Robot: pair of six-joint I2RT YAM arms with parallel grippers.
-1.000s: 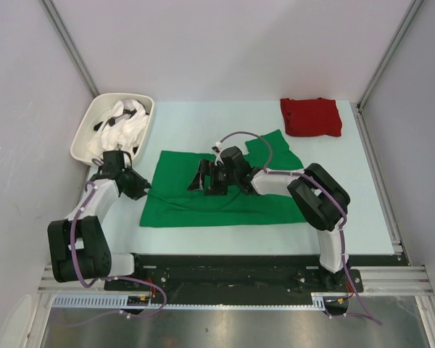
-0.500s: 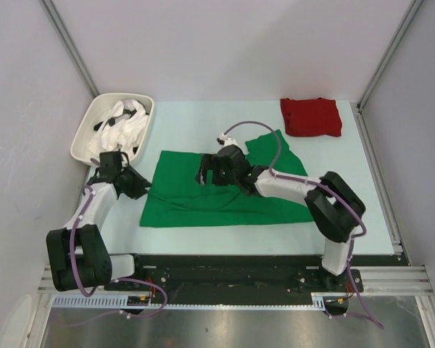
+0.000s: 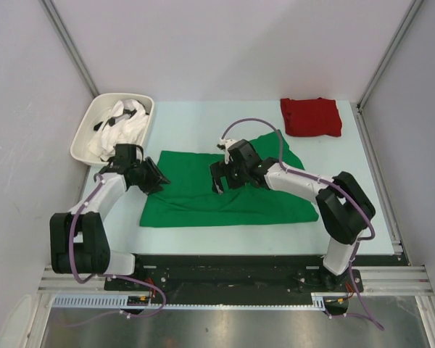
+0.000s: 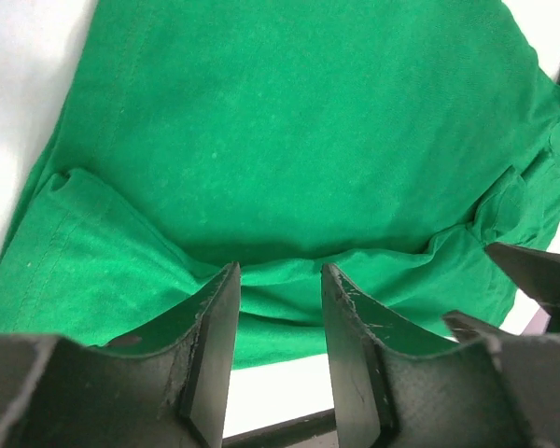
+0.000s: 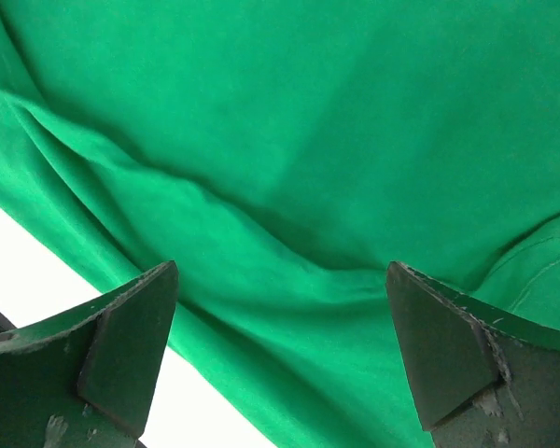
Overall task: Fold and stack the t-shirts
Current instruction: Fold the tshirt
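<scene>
The green t-shirt point(image 3: 196, 201) lies spread flat across the middle of the table, with one sleeve sticking out toward the back right. The dark red t-shirt point(image 3: 311, 117) sits folded square at the back right. My left gripper point(image 3: 156, 180) is open at the green shirt's left edge; in the left wrist view the gripper point(image 4: 278, 273) has the green cloth point(image 4: 289, 140) just beyond its tips and nothing between them. My right gripper point(image 3: 219, 178) is wide open low over the shirt's middle; the right wrist view of the gripper point(image 5: 282, 280) shows wrinkled green cloth point(image 5: 308, 121) below it.
A white bin point(image 3: 82, 138) holding white cloths stands at the back left, close behind my left arm. The pale table point(image 3: 188, 123) is walled in on the left, back and right. A black rail runs along the near edge.
My left gripper has moved right, from beside the bin to the green shirt's left edge. My right gripper has shifted slightly right over the shirt, and its arm has stretched out.
</scene>
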